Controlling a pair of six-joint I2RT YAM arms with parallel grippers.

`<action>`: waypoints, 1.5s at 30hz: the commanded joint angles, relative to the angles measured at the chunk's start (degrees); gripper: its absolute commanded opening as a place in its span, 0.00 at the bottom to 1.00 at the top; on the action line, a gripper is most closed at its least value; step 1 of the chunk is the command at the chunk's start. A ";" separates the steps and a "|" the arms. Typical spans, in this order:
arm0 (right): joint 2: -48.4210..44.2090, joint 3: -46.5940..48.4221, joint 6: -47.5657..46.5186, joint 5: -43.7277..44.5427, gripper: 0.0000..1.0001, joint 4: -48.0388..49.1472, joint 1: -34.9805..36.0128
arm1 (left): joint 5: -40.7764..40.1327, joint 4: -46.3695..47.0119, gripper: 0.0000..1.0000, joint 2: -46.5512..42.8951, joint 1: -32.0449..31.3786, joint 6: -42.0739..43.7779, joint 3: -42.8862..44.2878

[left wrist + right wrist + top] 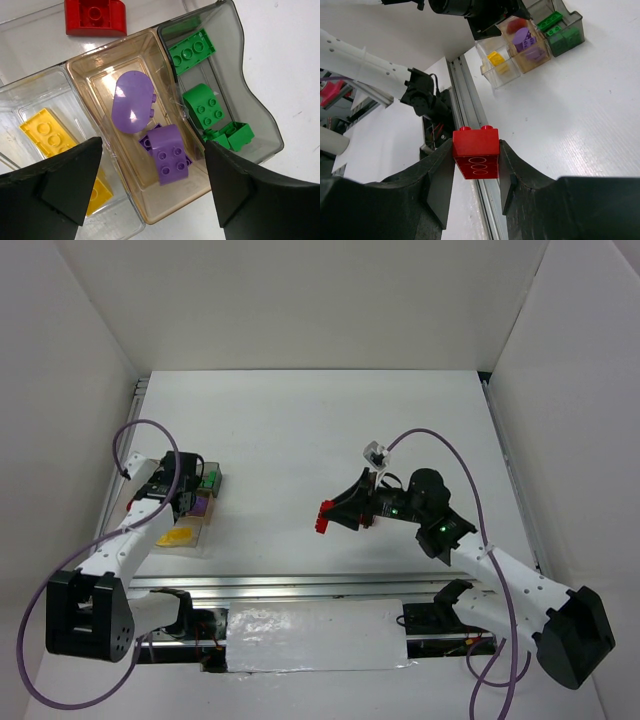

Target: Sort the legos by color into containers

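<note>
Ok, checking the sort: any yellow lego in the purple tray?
No, the amber middle tray holds only purple legos.

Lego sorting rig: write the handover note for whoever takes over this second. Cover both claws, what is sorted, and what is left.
Left claw: open, empty, over the containers.
Right claw: shut on a red brick, well away from the containers.
Done: green pieces share one compartment. Purple pieces are in the next. A yellow brick is in the one beside that. One red piece lies in a compartment behind them.
Left: carry the held red brick over to the compartment with the red piece. One more loose red piece shows in the top view, partly hidden by the right claw.
</note>
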 commanded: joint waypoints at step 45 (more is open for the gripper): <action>8.82 10.59 13.86 -3.68 0.89 16.50 5.43 | 78.88 40.46 0.00 -20.09 -29.18 34.79 -1.02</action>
